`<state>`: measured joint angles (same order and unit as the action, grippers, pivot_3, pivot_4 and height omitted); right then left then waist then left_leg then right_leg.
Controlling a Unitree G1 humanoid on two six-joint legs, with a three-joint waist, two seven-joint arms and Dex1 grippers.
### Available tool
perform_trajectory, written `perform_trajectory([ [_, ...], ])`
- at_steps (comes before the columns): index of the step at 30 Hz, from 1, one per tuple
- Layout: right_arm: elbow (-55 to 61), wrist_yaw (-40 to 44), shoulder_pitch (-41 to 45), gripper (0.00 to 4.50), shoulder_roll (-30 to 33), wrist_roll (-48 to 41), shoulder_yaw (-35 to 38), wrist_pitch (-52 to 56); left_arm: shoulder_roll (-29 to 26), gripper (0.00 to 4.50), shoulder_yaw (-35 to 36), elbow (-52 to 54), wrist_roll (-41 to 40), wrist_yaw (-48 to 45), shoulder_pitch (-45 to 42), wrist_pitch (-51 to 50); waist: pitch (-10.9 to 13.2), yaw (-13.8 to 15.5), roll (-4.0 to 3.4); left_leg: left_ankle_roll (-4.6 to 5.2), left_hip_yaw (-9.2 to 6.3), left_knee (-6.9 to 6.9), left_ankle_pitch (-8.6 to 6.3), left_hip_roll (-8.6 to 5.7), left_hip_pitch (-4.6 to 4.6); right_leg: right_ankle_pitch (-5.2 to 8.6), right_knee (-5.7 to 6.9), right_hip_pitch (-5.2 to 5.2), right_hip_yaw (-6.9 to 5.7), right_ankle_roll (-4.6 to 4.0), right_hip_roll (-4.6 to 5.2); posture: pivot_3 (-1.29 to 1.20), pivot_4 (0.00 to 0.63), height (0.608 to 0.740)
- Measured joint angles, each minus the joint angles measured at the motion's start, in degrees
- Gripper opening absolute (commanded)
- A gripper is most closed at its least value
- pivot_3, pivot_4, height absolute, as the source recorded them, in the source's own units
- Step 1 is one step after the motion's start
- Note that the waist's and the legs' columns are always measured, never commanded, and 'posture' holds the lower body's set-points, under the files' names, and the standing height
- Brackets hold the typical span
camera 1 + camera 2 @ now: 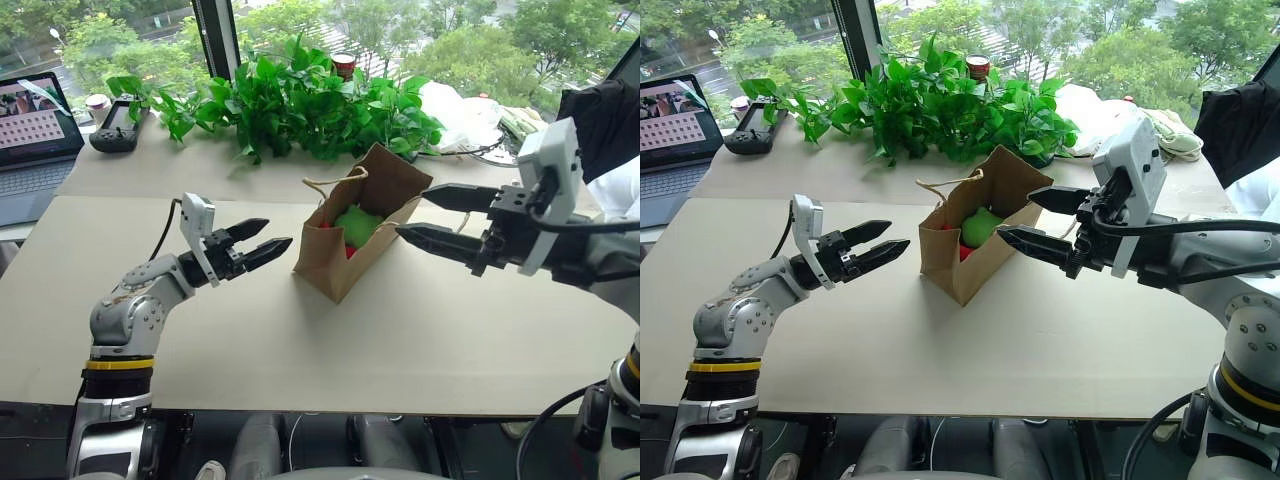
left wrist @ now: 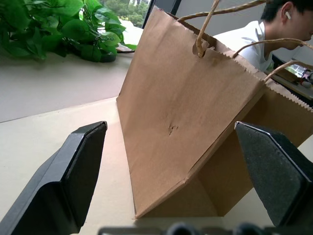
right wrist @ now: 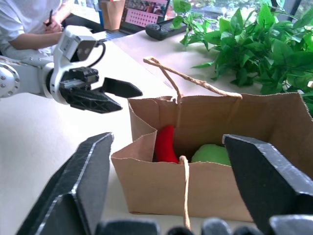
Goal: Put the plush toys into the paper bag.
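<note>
Right wrist view shows us both toys, red and green, already inside the bag, which stands upright between our arms. Left gripper and right gripper flank it, spread and empty, still moving.

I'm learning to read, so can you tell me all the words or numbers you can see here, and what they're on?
No words or numbers can be read here.
Laptop screen: shows a grid of small pictures, too small to read.
Can behind the plant: its label is too blurred.
Paper bag: plain brown, no print.
</note>
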<state>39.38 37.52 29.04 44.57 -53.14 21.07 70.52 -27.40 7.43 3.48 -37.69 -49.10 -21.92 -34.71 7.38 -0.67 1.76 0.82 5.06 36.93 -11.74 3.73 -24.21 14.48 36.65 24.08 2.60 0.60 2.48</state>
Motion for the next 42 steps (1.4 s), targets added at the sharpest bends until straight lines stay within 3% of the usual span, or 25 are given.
perform_trajectory([
  [7,1.83,1.14,-5.97,0.02,1.77,0.15,-5.71,-2.98,-0.13,4.50,-2.70,0.82,3.55,-0.51,0.48,2.97,0.00,-0.12,0.00,0.00,0.00,0.00,0.00,0.00,0.01,0.00,0.00,0.01,0.03,0.00,-0.01,0.00,0.150,0.740],
  [13,-0.75,-4.66,-7.57,0.02,0.86,9.98,-19.42,-6.00,-0.16,4.50,-5.50,1.61,6.07,-1.13,0.51,4.46,0.00,-0.09,0.01,0.00,0.02,0.01,0.00,0.00,0.04,0.01,0.01,0.00,0.06,0.00,-0.02,0.00,0.150,0.740],
  [19,-12.23,-13.28,-2.90,0.02,-6.43,23.25,-30.08,-10.03,0.17,4.50,-8.82,1.35,9.36,-1.86,-0.14,6.85,0.00,-0.09,0.00,-0.01,0.12,0.01,0.03,-0.01,0.01,0.01,0.04,0.06,0.06,0.00,-0.04,0.00,0.150,0.740],
  [33,-15.88,-16.99,3.51,0.02,-17.48,28.16,-31.95,-8.65,0.39,4.50,-13.12,2.62,13.03,-2.79,-0.14,8.57,0.00,-0.02,-0.01,-0.01,0.15,0.01,0.03,0.01,-0.03,0.00,0.06,0.08,0.02,0.00,-0.03,0.00,0.150,0.740],
  [42,-17.52,-17.61,4.57,0.02,-20.67,29.65,-31.95,-8.44,5.36,4.50,-14.52,-0.13,18.32,2.99,-0.86,11.15,-0.01,-0.02,-0.01,-0.01,0.18,0.01,0.03,0.00,-0.03,0.00,0.07,0.08,0.02,0.00,-0.03,0.00,0.150,0.740],
])
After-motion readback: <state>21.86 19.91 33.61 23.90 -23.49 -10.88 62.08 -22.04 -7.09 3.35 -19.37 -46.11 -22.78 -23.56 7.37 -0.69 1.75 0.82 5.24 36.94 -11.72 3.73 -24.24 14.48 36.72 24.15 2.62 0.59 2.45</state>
